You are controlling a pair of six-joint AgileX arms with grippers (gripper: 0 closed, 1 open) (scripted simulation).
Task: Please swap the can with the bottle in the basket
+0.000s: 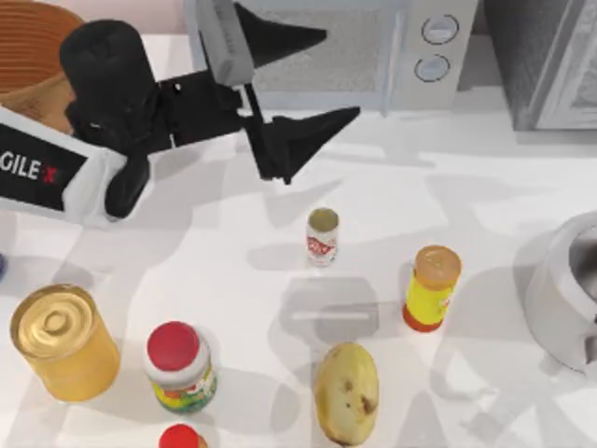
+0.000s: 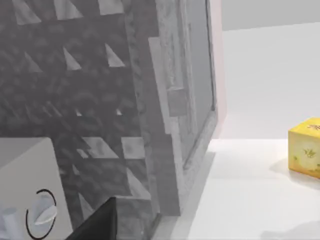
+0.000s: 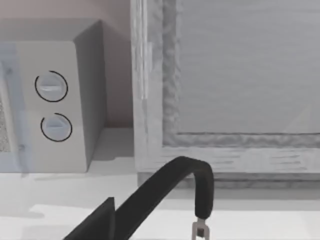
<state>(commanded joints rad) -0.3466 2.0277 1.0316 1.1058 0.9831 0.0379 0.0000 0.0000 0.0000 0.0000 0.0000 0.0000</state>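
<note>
Left gripper (image 1: 312,79) high near the microwave (image 1: 373,56), fingers spread wide, nothing held. Can (image 1: 322,236) upright mid-table, red-and-white label, dull top, slim. Risk: a narrow can tips if one finger touches it first on the way down. Basket (image 1: 28,47) at far left corner; its contents are hidden, so the bottle is unconfirmed.

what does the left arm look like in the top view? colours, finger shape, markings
Left arm: black link with white lettering and a red "X", of which "GILE X" can be read, then a black rounded wrist housing. Left gripper: a light grey bracket at the base and two black, wedge-shaped fingers tapering to points. No cables visible.
</note>
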